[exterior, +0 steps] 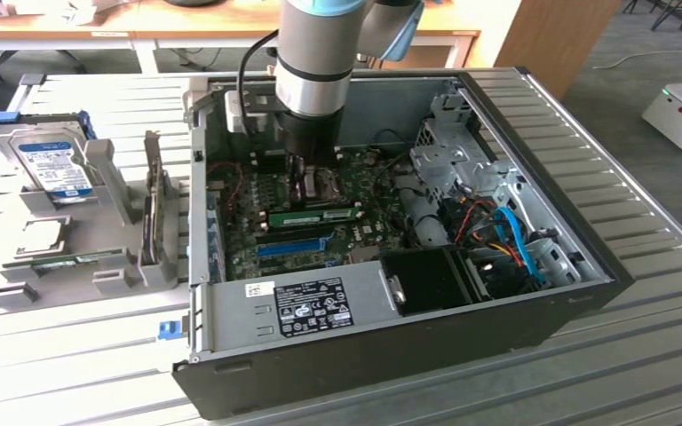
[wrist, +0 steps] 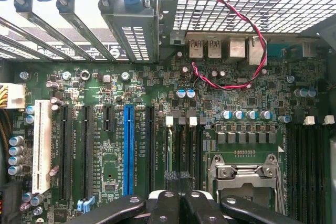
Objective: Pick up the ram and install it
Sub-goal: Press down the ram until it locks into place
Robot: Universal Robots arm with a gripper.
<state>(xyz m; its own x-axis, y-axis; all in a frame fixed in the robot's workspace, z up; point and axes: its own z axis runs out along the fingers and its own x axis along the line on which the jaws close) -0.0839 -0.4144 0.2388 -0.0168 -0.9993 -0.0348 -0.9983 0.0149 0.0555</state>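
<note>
The black two-fingered gripper (wrist: 181, 203) sits fully closed just above the green motherboard (wrist: 105, 182); whether anything is pinched between its fingers cannot be told. In the exterior view the long thin green ram stick (exterior: 313, 216) lies in a slot on the board inside the open grey computer case (exterior: 353, 311), just beside the gripper (exterior: 315, 182). Nearer the camera, the long blue plastic slot (wrist: 128, 148) runs toward the case's metal back wall.

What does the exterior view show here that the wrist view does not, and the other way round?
Exterior view: the whole open computer case, a hard drive in a grey holder on the table to the exterior view's left, and a green ram upright in a slot on the board beside the gripper. Wrist view: the metal ports at the board's edge. Both: a red and black twisted wire, the CPU socket and the motherboard with its blue slot.
</note>
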